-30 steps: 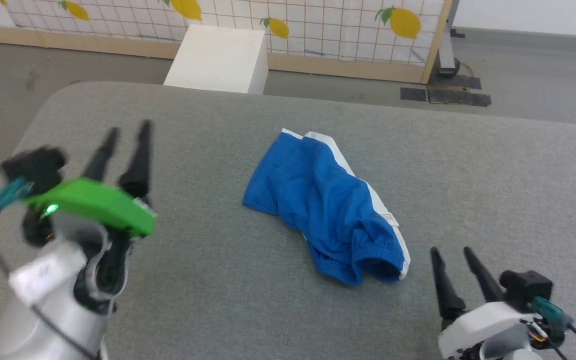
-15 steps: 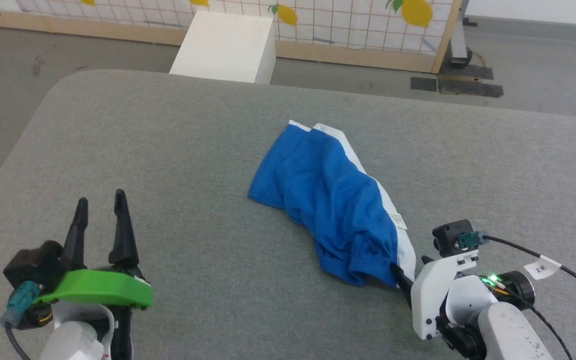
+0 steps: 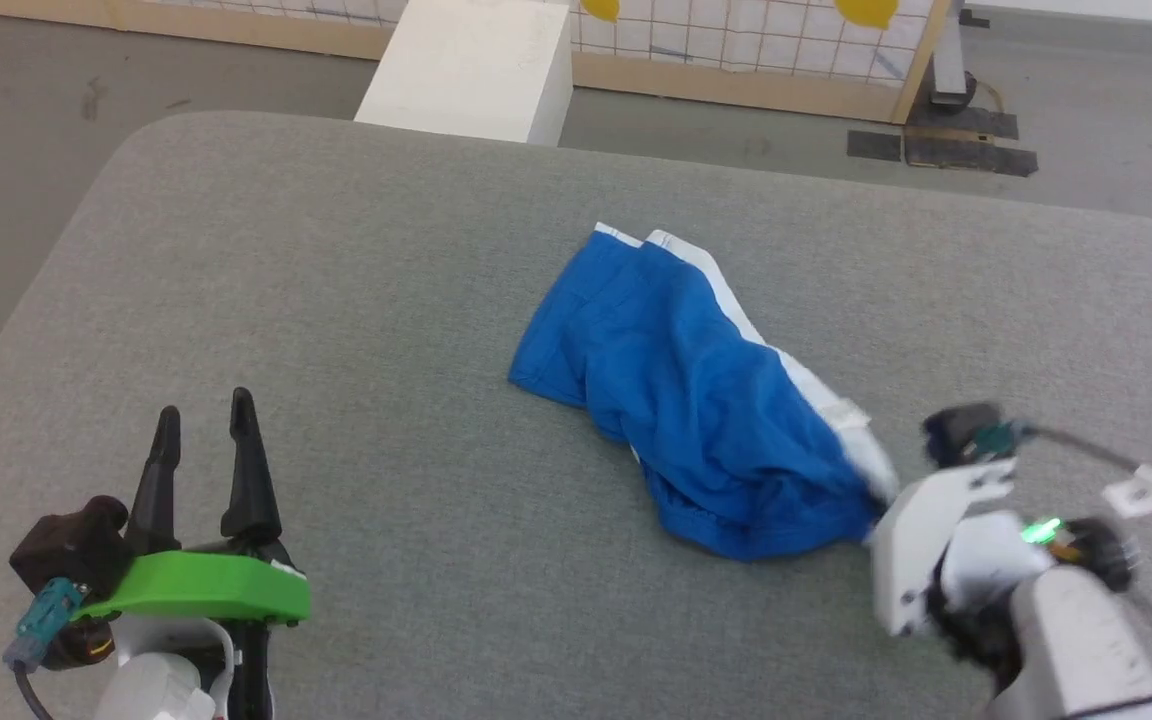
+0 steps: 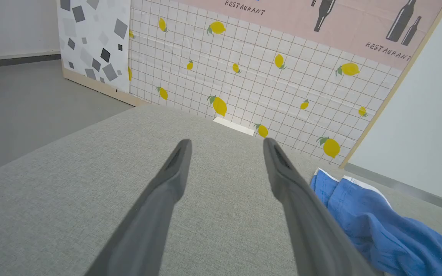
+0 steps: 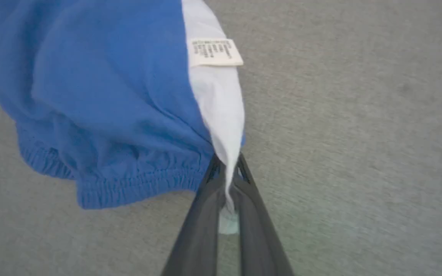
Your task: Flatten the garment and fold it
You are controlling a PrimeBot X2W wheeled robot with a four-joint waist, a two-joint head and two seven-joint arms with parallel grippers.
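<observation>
Fingers (image 3: 248, 480) of the left gripper (image 3: 204, 402) stand spread apart at the near left of the grey table (image 3: 336, 250), pointing away from the robot, with nothing between them and bare cloth beneath; a green cover (image 3: 196, 590) sits across that wrist. At the near right, the right gripper (image 5: 227, 161) has its fingers pressed together on the garment (image 3: 696, 400), pinching the white edge stripe (image 5: 217, 99) at the corner where it meets the gathered waistband (image 5: 129, 184). In the head view that wrist is blurred and its fingertips are hidden by its pale housing (image 3: 921, 540), so the pinch itself reads only from the right wrist view. The garment lies crumpled near the middle of the table, a little right of centre, running from the pinched waistband corner at the near right to its leg openings at the far left. Its blue cloth is bunched in folds, and the near corner seems drawn slightly towards the right gripper, though the blur makes that hard to judge. A small white label (image 5: 214, 52) lies on the stripe just beyond the pinch. The left gripper is well apart from the garment. Past the table's far edge is grey floor (image 3: 36, 110), a white box (image 3: 471, 65) standing on it, and behind that a tiled panel printed with lemons (image 4: 244, 76).
</observation>
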